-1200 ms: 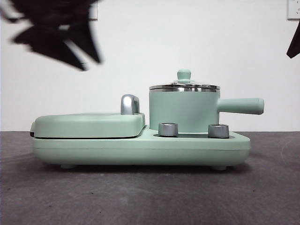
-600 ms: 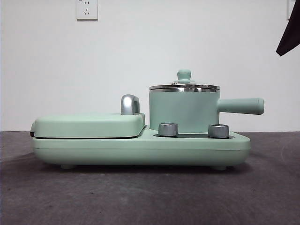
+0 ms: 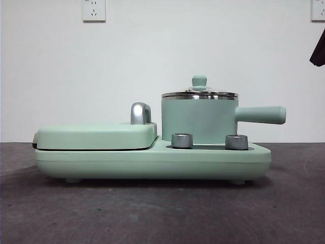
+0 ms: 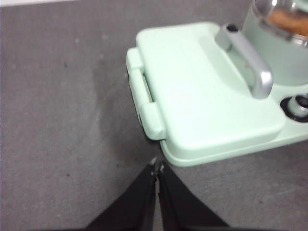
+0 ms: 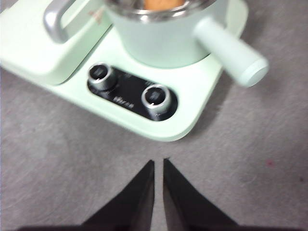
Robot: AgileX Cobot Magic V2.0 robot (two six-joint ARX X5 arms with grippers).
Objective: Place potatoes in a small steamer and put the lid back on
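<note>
Small lettering between the two knobs [image 5: 129,87] is too blurred to read; the left hand [image 4: 157,169], pinched together and empty, hangs over the tabletop [image 4: 62,144] near the griddle cover [image 4: 202,96], the potato [image 5: 162,4] sits in the pot [image 3: 199,121] under its lid [image 3: 199,93], and the right hand [image 5: 158,164], nearly closed and empty, hovers before the knobs.

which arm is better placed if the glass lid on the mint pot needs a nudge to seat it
Right, probably. The right gripper hangs empty facing the mint-green steamer pot and its long side handle. The left gripper sits off the flat griddle cover's far end. The steel-rimmed glass lid already looks seated, potato inside.
</note>
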